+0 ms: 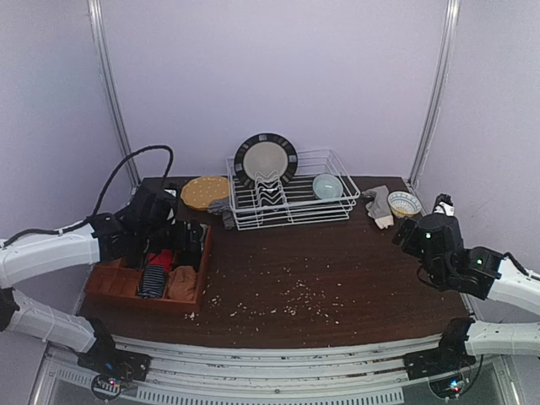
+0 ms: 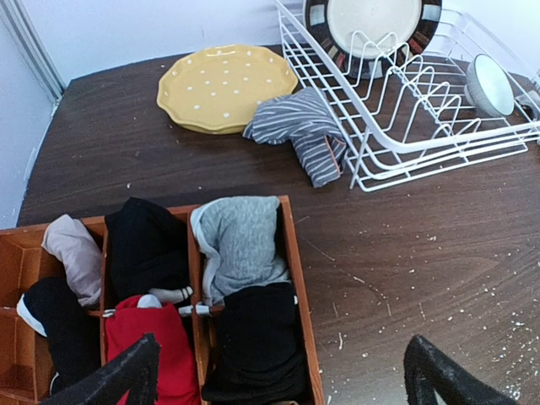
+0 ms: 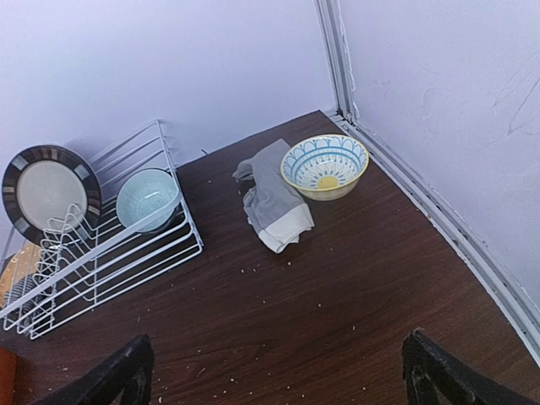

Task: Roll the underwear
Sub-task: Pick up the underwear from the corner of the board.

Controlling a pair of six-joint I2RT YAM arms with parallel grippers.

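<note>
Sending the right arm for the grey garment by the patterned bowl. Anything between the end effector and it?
Nothing visible: only crumb-strewn table lies between the open right end effector and the grey garment. The bowl sits close at its far right, the rack off to the left.

Striped underwear (image 2: 299, 126) crumpled beside rack (image 2: 439, 164), grey-beige underwear (image 3: 272, 202) by bowl (image 3: 325, 164) — other pairs (image 2: 240, 245) bundled in box (image 2: 295, 278)

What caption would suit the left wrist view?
Open left gripper above a wooden organizer holding underwear; a striped pair lies beside the yellow plate.
</note>
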